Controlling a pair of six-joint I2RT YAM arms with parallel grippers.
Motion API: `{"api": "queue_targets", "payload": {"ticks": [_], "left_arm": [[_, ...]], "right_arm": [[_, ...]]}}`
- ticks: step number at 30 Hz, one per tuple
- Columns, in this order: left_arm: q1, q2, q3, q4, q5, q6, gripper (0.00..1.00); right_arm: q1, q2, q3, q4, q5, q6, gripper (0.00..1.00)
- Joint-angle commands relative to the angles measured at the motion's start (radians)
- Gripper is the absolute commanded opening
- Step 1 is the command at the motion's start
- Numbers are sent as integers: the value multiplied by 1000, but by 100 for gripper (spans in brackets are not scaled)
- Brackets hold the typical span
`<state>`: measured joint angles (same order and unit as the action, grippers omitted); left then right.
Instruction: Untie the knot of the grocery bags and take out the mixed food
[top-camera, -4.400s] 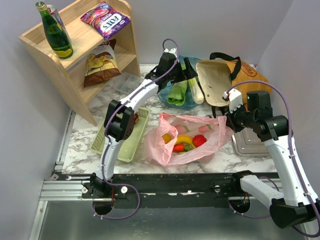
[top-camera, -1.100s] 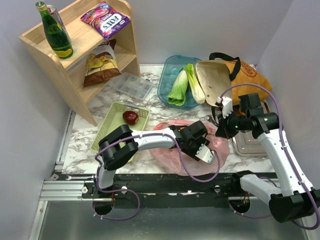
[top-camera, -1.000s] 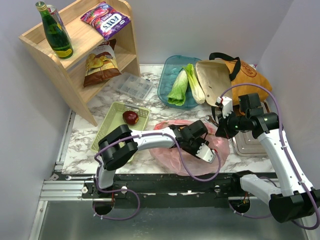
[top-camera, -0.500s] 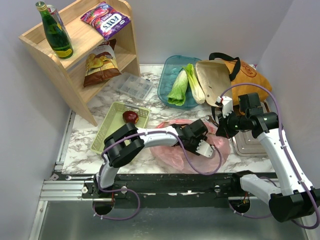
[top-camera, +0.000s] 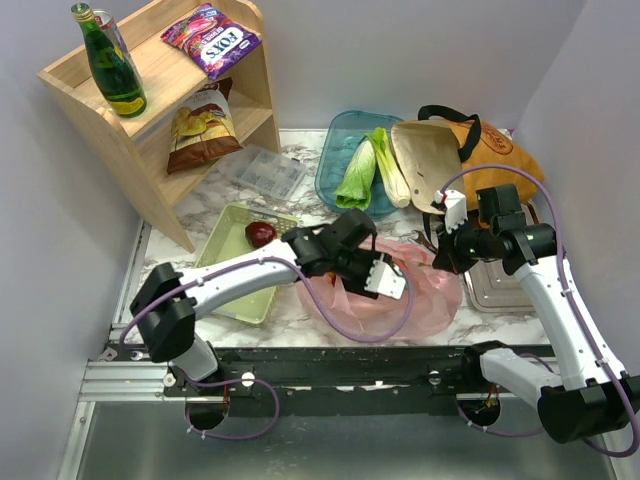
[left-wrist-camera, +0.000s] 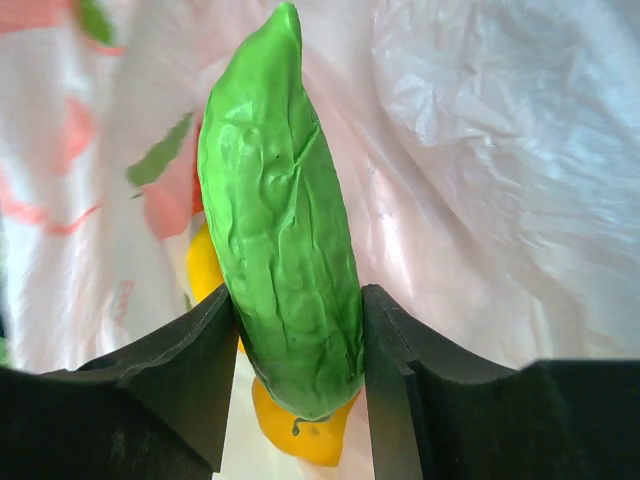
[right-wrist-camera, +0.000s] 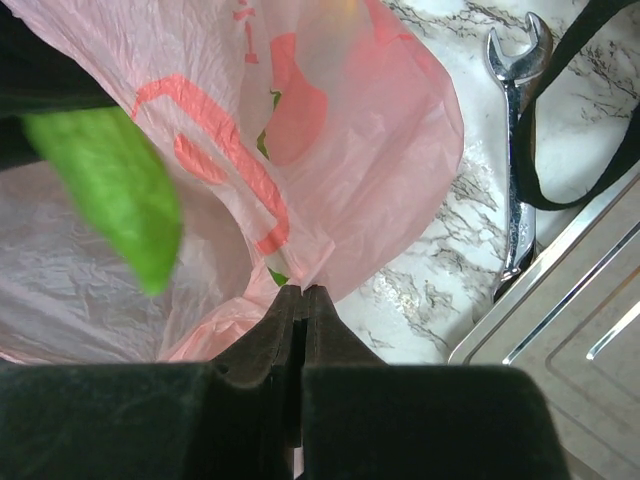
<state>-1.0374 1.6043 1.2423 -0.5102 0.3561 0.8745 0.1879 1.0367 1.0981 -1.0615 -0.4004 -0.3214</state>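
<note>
Left pincer (left-wrist-camera: 300, 330) clamps green vegetable (left-wrist-camera: 280, 200) between jaws, above pink bag (left-wrist-camera: 480, 150).

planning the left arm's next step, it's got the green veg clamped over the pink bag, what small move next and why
Probably raise the left gripper a little, straight up. It is shut on the green vegetable, with the pink bag and a yellow fruit close behind it. The right gripper pinches the bag's edge, so the bag should stay put.
</note>
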Motion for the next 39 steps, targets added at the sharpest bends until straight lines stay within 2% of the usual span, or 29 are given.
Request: {"api": "queue_targets", "payload": {"ticks": [1,6,9,12,15,17,18,21,23,25,29,33,36,39], "left_arm": [[107,-97,113,-152,376,-119,29],[239,-100,369,-61,639,-539,31],[315,-48,476,142,731,-906,32],[388,-1,486,416,747,-1257,32],[448,31,455,643,668,-1459,32],[468,47,463,625,553,-1412,32],[471,66,493,545,461,-1329,31],[482,197,703,275,165,-1165,29],[505,296,813,166,49,-1103,29],[523,366,849,120,-22,-1024,31],[561,552,1022,-29,-84,-912,36],[611,631,1022,45,-44,-885,42],[613,697,1086,35,-25,-787,45],[614,739,1130,34,-48,-748,57]], "right_arm": [[-2,2,10,31,27,11,1],[-2,1,2,37,22,9,1],[-2,9,3,33,18,-2,1],[-2,14,9,33,20,-8,1],[-2,17,15,31,23,-13,1],[-2,18,20,30,23,-11,1],[-2,19,22,30,22,-10,1],[-2,22,27,22,29,-10,1],[-2,25,32,20,39,-9,1],[-2,26,38,21,44,-6,1],[-2,35,44,23,50,1,1],[-2,44,49,19,63,-5,1],[-3,50,50,17,70,-6,1],[-3,54,53,15,71,-3,1]]}}
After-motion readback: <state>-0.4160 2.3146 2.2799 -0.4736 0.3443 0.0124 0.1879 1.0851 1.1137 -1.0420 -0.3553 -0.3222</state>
